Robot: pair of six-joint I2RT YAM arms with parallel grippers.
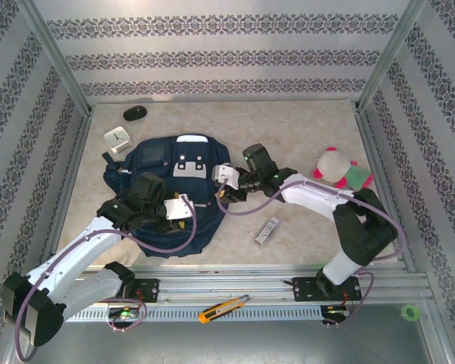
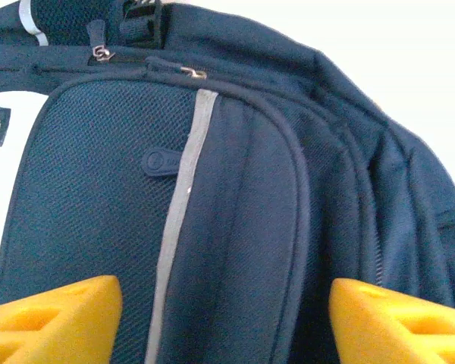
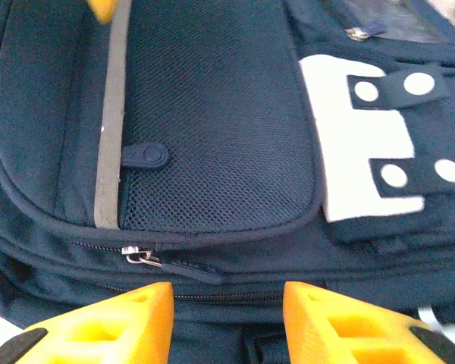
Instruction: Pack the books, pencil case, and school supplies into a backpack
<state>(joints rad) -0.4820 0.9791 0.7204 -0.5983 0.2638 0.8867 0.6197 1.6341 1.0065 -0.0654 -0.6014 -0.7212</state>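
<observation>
- One large navy-blue fabric backpack [image 1: 148,163] with white-grey trim patches lies flat on the pale speckled desk [image 1: 303,129], left of centre, front pockets facing up.
- One slim silver-white rectangular bar [image 1: 267,230] lies on the desk just right of the backpack's near corner, not touching it.
- Two hands, both at the backpack:
  - The left hand [image 1: 183,208] hangs over the backpack's near part. Its yellow fingers [image 2: 53,315] are spread wide over the fabric and pinch nothing.
  - The right hand [image 1: 226,178] is at the backpack's right edge. Its fingers are apart with a narrower gap and grip nothing.
- Detail that shows in the wrist views and not from above:
  - One mesh front pocket [image 3: 212,114].
  - One grey reflective stripe [image 3: 112,136].
  - Silver zipper pulls [image 3: 140,255].
  - One white patch [image 3: 341,144] crossed by two dark tabs, each with two white studs.
- Items that show from above:
  - One small white square clock [image 1: 117,139], just beside the backpack's far left corner.
  - One black oval mouse [image 1: 135,113], near the back wall.
  - One pink-green plush toy [image 1: 340,168], well to the right.
  - One yellow-orange cutter [image 1: 224,309], on the front rail.
  - One green ring [image 1: 409,312], at the near right corner.
</observation>
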